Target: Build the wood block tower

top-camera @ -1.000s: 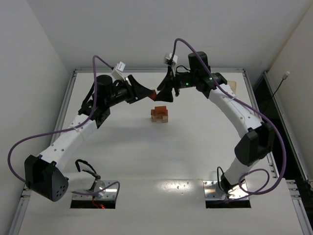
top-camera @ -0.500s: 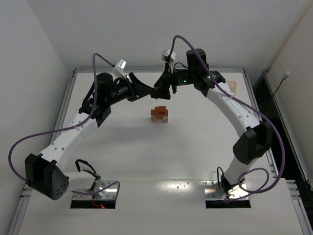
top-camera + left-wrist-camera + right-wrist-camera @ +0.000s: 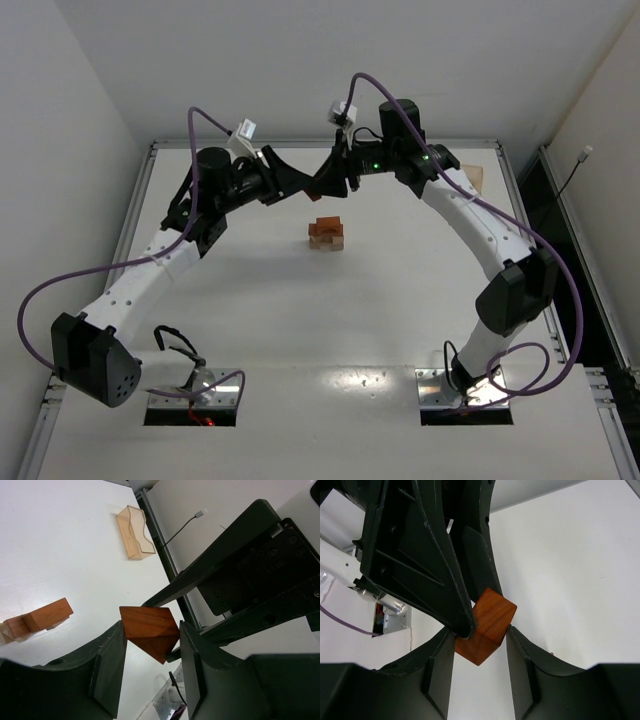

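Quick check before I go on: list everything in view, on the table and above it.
wood block: one, reddish-brown, in the air behind the tower, between both pincers
wood block tower: one small stack, light tan below, reddish-brown on top, mid-table
tray: one, light tan wood, far right edge of the table
table: one, white
left arm: white and black, reaching in from the left
right arm: white and black, reaching in from the right
left pincer: black, shut on the wood block
right pincer: black, fingers against the same block
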You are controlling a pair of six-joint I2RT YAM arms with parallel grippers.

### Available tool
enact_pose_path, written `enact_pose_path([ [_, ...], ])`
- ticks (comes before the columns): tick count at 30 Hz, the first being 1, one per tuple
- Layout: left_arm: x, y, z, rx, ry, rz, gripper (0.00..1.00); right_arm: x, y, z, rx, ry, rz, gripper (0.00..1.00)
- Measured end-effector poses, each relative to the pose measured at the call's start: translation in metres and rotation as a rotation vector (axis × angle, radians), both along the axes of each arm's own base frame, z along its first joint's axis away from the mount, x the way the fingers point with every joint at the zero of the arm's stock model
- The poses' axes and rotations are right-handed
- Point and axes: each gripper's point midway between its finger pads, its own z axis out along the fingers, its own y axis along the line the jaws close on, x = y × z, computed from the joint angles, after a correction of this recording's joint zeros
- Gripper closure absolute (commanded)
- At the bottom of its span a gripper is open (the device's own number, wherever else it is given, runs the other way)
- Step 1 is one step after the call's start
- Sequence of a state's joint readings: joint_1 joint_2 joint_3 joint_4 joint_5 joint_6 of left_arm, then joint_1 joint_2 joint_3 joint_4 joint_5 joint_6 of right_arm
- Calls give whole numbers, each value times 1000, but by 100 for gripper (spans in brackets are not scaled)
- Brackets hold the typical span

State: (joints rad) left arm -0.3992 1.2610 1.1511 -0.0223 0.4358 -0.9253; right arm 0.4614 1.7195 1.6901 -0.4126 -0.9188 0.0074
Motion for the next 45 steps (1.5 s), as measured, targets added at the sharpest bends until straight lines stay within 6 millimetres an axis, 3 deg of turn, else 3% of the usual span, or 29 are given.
enact_pose_path([
  [6,1,0,0,1,0,4,100,1,0,0,-2,-2,-4,92],
  [8,1,0,-1,1,1,4,72,1,0,0,-3,-3,-5,98],
  [9,1,0,-1,1,2,4,51,1,0,-1,-3,-4,-5,100],
  [12,3,1,-1,7,-4,13,32,-2,0,-1,-4,1,6,100],
  [19,3,2,-1,11,-7,17,24,-4,-2,-8,-38,-25,13,100],
  [23,4,11,-4,34,-9,34,21,-2,-14,-13,-74,-66,-1,100],
  [28,18,50,-12,104,-35,104,24,1,-44,-21,-146,-152,-9,100],
  [32,25,86,-32,181,-40,99,24,2,-66,-29,-224,-256,45,100],
  [37,33,107,-59,178,29,50,23,6,-67,-36,-294,-363,220,100],
  [40,37,113,-79,173,80,9,23,20,-61,-52,-310,-415,316,100],
  [42,36,114,-89,179,101,-20,21,21,-61,-81,-343,-387,379,100],
  [45,35,112,-94,191,112,-64,21,22,-63,-105,-373,-353,418,100],
])
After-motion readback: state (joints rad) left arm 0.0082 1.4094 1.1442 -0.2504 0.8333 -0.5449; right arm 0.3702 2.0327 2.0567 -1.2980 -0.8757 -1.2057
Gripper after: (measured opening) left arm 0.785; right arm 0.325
